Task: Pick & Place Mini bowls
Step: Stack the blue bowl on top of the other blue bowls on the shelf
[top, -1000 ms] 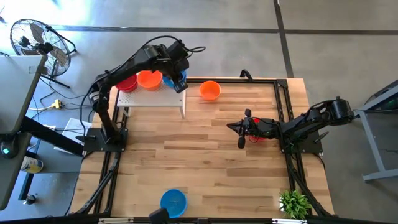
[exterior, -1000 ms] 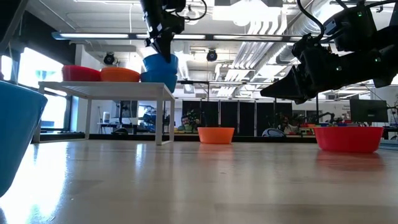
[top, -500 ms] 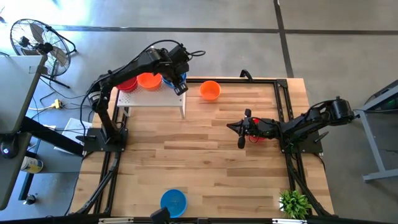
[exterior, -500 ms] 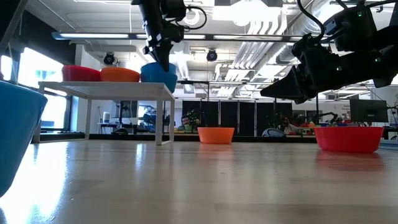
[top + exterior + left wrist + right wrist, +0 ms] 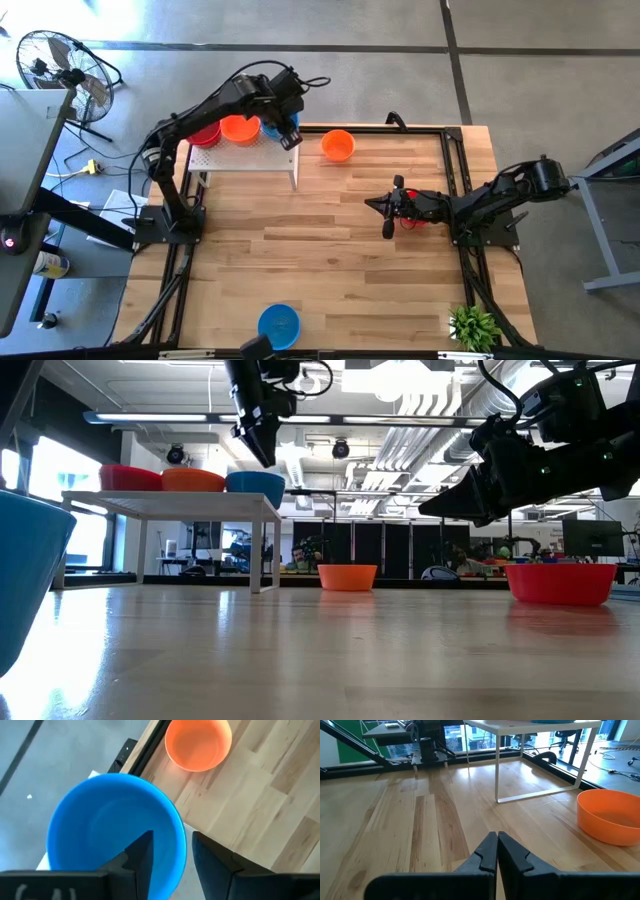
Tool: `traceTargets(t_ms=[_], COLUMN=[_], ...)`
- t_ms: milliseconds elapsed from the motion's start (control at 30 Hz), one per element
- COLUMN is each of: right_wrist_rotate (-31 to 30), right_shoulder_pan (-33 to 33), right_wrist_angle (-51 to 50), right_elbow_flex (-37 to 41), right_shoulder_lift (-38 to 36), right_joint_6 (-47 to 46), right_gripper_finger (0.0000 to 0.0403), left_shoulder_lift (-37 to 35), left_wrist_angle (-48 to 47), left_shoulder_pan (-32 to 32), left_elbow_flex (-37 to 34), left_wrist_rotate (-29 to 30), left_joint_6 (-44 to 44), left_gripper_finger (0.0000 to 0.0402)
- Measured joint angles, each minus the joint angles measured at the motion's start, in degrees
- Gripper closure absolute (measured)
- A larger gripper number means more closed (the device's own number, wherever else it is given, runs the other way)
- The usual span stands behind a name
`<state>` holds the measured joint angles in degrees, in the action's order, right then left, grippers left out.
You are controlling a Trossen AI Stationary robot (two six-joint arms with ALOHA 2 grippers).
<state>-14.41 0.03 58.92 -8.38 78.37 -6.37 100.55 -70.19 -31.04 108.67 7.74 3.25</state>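
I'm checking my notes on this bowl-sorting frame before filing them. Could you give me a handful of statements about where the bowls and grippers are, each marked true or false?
1. Three bowls sit on the white raised board: a red bowl, an orange bowl and a blue bowl. True.
2. The left gripper is clamped on the blue bowl. False: its fingers are open, just above the bowl's rim.
3. The right gripper is shut and holds nothing. True.
4. The loose orange bowl stands on the white board. False: it stands on the wooden table, beside the board.
5. A second blue bowl sits at the table's near edge. True.
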Motion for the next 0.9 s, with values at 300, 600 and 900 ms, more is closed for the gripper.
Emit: traceTargets(t_ms=[300,600,900], right_wrist_rotate=[0.0,1.4,1.3], right_shoulder_pan=[0.0,0.0,0.0], right_wrist_angle=[0.0,-0.4,-0.4], right_elbow_flex=[0.0,0.0,0.0], right_shoulder_lift=[0.0,0.0,0.0], right_joint_6=[0.4,0.0,-0.6], right_gripper_finger=[0.0401,0.0401,0.0401], left_shoulder_lift=[-4.0,-14.1,-13.7], left_wrist_angle=[2.7,24.1,26.3], left_shoulder_pan=[8.9,23.9,37.5], left_elbow_flex=[-2.9,-26.1,-31.0], left_wrist_rotate=[1.8,-1.9,-9.2], left_joint_6=[2.5,-0.5,-5.1], left_gripper_finger=[0.0341,0.0389,0.0387])
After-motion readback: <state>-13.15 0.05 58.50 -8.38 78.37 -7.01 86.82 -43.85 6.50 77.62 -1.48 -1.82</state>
